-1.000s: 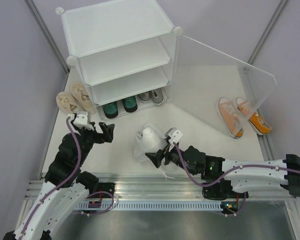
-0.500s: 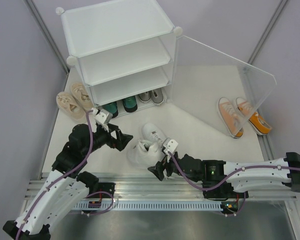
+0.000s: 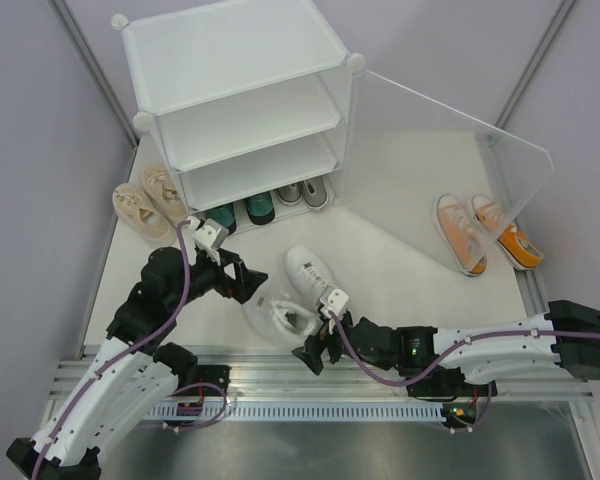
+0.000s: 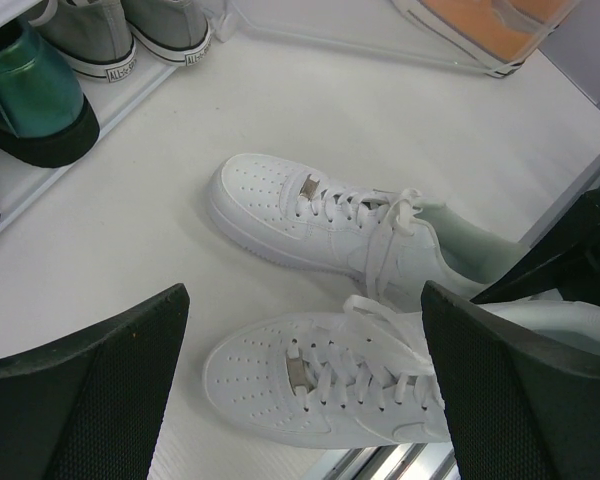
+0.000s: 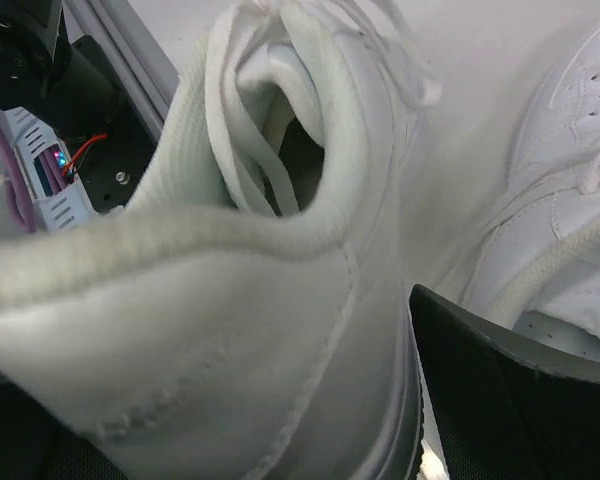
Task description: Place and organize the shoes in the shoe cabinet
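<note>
Two white shoes lie on the table in front of the shoe cabinet (image 3: pixel 240 60). The far white shoe (image 3: pixel 310 272) points at the cabinet. The near white shoe (image 3: pixel 275 315) is tipped toe-down, heel raised, by the table's front edge. My left gripper (image 3: pixel 245 283) hovers open above it, toe and laces (image 4: pixel 320 385) showing between the fingers (image 4: pixel 90 390). My right gripper (image 3: pixel 315 350) sits at this shoe's heel (image 5: pixel 230 330), which fills its view. One finger (image 5: pixel 510 400) stands just beside the sole; the other is hidden. Its jaws stand wide.
Dark green shoes (image 3: pixel 240 213) and grey shoes (image 3: pixel 305 190) sit on the cabinet's bottom tier. Beige shoes (image 3: pixel 145 200) lie left of the cabinet. Orange shoes (image 3: pixel 480 235) stand behind the open clear door panel (image 3: pixel 450 170). A metal rail (image 3: pixel 330 385) runs along the front edge.
My right gripper drew back toward the front edge and the near white shoe came down toe-first on the table. My left gripper swung right, over the white shoes.
</note>
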`<state>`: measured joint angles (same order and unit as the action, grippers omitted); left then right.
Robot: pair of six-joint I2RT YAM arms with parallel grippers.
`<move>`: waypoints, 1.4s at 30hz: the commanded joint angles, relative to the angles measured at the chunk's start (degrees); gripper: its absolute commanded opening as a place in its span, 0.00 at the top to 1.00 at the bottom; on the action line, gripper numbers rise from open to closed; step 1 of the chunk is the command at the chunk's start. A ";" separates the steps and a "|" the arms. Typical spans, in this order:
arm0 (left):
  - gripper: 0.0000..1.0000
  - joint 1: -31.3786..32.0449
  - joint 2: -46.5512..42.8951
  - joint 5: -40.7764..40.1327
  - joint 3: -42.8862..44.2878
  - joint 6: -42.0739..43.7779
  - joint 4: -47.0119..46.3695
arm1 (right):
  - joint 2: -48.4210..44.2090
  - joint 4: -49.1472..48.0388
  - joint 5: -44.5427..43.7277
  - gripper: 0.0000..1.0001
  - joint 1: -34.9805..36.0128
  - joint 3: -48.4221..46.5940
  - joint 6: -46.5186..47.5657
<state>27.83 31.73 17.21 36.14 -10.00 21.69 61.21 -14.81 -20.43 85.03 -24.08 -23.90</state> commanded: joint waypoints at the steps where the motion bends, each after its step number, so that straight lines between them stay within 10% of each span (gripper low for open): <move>1: 0.00 0.20 -0.09 1.07 -0.37 2.00 -2.36 | 2.16 4.09 2.32 0.02 0.48 2.89 -5.45; 9: 0.01 0.20 0.00 1.07 -0.46 2.00 -2.27 | 1.72 5.22 0.82 0.27 0.57 1.84 -3.87; 15: 0.00 0.20 -0.70 -0.15 -0.11 2.09 -1.92 | 1.72 10.31 -0.83 0.09 1.97 -1.49 -1.94; 42: 0.00 0.20 -5.27 -9.13 0.07 2.00 -0.86 | 0.93 39.15 -10.25 0.09 10.42 -13.63 -7.04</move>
<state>27.83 26.76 8.84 35.92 -9.91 21.74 62.67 18.55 -28.23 95.31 -36.27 -28.80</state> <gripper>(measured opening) 0.994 0.901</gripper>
